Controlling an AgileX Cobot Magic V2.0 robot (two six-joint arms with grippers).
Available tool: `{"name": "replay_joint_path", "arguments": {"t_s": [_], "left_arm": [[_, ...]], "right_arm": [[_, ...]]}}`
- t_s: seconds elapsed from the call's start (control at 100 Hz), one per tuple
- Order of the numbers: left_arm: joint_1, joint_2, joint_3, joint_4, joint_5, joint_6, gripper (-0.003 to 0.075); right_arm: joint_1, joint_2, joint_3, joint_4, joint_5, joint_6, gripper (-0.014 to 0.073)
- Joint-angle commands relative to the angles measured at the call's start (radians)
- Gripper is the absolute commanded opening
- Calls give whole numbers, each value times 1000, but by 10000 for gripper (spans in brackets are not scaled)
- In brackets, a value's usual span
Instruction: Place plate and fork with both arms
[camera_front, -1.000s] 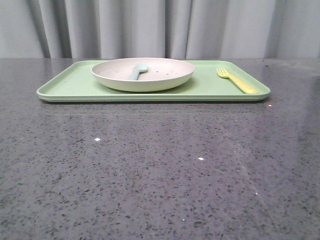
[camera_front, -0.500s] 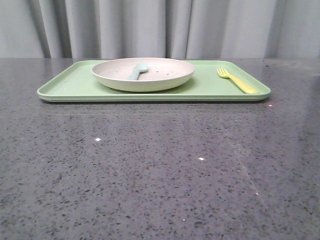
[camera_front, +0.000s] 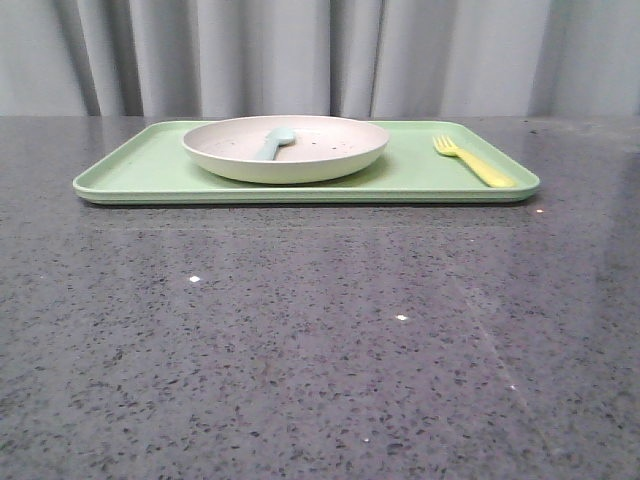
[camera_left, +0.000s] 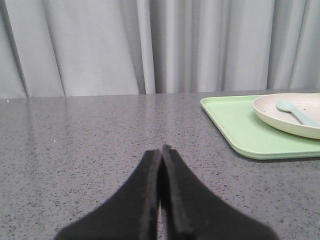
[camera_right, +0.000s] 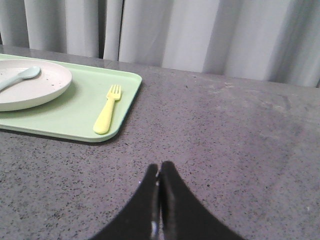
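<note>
The cream speckled plate (camera_front: 286, 148) sits on a light-green tray (camera_front: 150, 175) at the back of the table, with a pale blue spoon (camera_front: 274, 142) lying in it. The yellow fork (camera_front: 474, 160) lies on the tray's right end, tines pointing away. Neither gripper appears in the front view. In the left wrist view my left gripper (camera_left: 161, 149) is shut and empty over bare table, with the plate (camera_left: 287, 117) off to one side. In the right wrist view my right gripper (camera_right: 159, 168) is shut and empty, short of the tray corner and the fork (camera_right: 107, 116).
The tray (camera_right: 75, 117) lies near the table's far edge, in front of a grey curtain (camera_front: 320, 55). Dark speckled tabletop (camera_front: 320, 340) stretches between the tray and the near edge.
</note>
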Motion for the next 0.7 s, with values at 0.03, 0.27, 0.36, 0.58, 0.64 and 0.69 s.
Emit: {"name": "replay_joint_path", "arguments": {"t_s": [0.03,0.27,0.36,0.58,0.64,0.69], "left_arm": [[0,-32,15,-2,-88,-8,-20],[0,-32,15,-2,-88,-8,-20],[0,-32,15,-2,-88,-8,-20],[0,-32,15,-2,-88,-8,-20],[0,-32,15,-2,-88,-8,-20],[0,-32,15,-2,-88,-8,-20]], "right_arm": [[-40,-58,24,7,-109,-13,-120],[-71,-159,121,7,-149,-13,-120],[-71,-159,161,7,-194,-13,-120],[-71,-159,213,18,-261,-12,-120],[-71,-159,213,19,-262,-12,-120],[-71,-159,213,19,-262,-12,-120]]}}
